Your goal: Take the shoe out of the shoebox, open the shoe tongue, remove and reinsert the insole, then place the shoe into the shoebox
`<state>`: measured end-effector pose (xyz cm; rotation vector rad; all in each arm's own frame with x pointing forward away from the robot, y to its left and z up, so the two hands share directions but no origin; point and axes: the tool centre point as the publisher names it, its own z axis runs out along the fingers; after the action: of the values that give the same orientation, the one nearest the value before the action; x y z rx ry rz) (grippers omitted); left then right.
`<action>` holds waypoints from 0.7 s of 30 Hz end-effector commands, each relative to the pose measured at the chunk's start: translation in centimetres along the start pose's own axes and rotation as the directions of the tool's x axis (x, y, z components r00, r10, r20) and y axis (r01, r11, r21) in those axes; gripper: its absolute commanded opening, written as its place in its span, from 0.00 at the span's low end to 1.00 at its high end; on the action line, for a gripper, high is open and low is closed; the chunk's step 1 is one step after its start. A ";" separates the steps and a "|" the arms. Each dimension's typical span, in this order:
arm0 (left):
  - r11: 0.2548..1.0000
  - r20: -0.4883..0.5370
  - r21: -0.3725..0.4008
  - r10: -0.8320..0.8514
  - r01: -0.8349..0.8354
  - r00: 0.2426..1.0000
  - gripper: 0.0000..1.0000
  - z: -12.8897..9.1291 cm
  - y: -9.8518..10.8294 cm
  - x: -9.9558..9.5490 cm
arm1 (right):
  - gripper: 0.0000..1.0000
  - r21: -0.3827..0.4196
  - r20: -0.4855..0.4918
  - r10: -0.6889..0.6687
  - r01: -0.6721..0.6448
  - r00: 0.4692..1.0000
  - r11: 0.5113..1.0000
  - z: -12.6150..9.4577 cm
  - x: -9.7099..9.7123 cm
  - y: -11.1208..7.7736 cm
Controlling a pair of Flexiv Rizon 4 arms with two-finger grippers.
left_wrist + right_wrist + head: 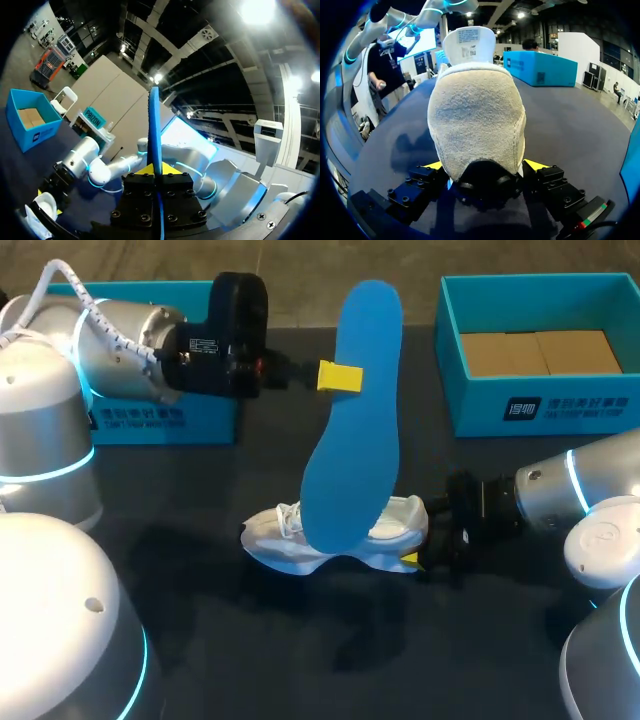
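Note:
A long blue insole (355,420) hangs upright in the air above the table, and my left gripper (338,377) is shut on its edge at mid-length. In the left wrist view the insole (154,130) shows edge-on, running out from between the shut fingers of that gripper (156,170). Below it, the white shoe (285,540) lies on the dark table with its heel toward my right arm. My right gripper (418,538) has its fingers wide on both sides of the heel. In the right wrist view the padded heel of the shoe (477,120) fills the gap of the gripper (482,167), with the tongue standing up behind it.
A teal shoebox (165,420) stands at the back left, partly behind my left arm. A second open teal box (545,405) with brown cardboard inside stands at the back right. The dark table (250,640) is bare in front of the shoe.

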<state>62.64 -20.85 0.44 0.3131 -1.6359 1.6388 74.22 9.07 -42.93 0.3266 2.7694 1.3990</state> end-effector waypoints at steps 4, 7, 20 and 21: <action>1.000 0.005 0.000 0.000 0.000 1.000 0.00 0.0 0.1 0.1 | 0.00 0.003 0.002 0.000 0.000 1.000 1.000 0.4 0.1 -0.1; 1.000 0.005 0.000 0.000 0.000 1.000 0.00 0.0 0.1 0.1 | 0.00 0.003 0.002 0.000 0.000 1.000 1.000 0.4 0.1 -0.1; 0.996 0.116 0.075 0.035 -0.044 0.993 0.00 0.5 1.9 0.4 | 0.00 0.003 0.002 0.000 0.000 1.000 1.000 0.4 0.1 -0.1; 0.997 0.117 0.073 0.032 -0.041 0.993 0.00 0.6 2.2 0.5 | 0.00 0.003 0.002 0.000 0.000 1.000 1.000 0.4 0.1 -0.1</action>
<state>62.06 -21.34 -0.20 0.3953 -1.6869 1.7124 74.22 9.07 -42.93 0.3266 2.7695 1.3990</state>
